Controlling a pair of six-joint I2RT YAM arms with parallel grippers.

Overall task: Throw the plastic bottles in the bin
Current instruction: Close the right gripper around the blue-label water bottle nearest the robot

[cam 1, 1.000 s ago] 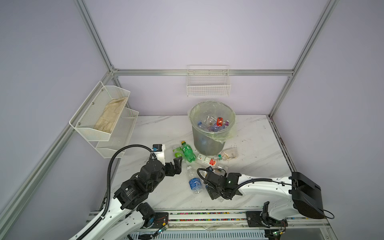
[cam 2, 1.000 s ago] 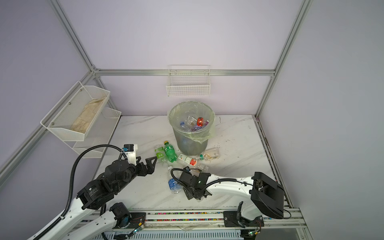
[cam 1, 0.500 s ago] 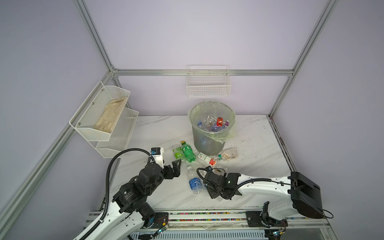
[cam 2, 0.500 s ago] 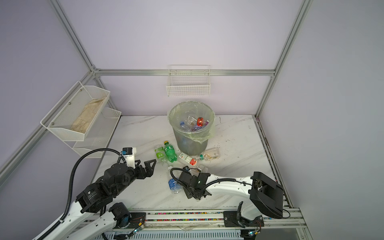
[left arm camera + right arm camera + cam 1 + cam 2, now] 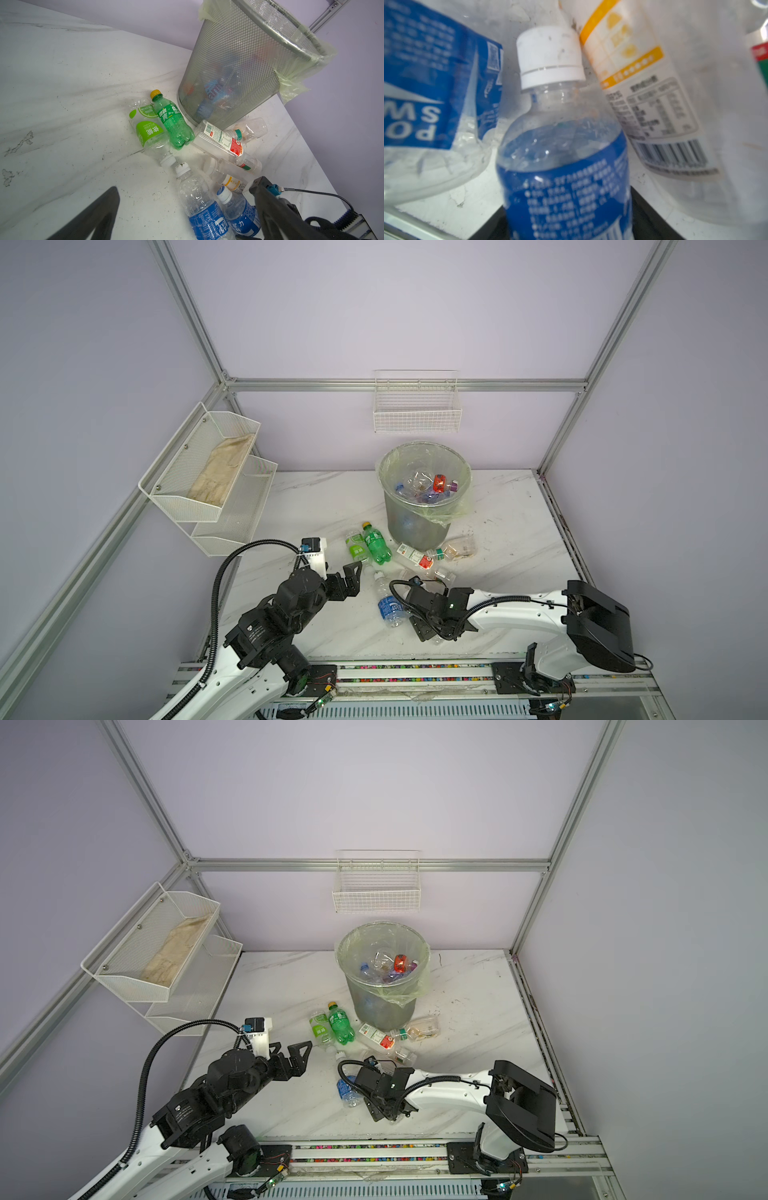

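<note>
Reaching low over the desk (image 5: 311, 497), your right gripper (image 5: 436, 628) brackets a blue-labelled bottle (image 5: 566, 176), presumably to lift it, closure unclear, while your left gripper (image 5: 351, 576) hovers wide open facing the bin (image 5: 415, 522).

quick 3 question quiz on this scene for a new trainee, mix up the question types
1. True or false: the left gripper is clamped on a bottle.
2. The green bottle with the yellow cap is: A) lying on the table beside the bin; B) inside the bin; C) standing upright on the table.
3. Fill in: the white-capped bottle in the middle of the right wrist view has a ____ label.

Key: 1 false, it is open and empty; 2 A; 3 blue.
</note>
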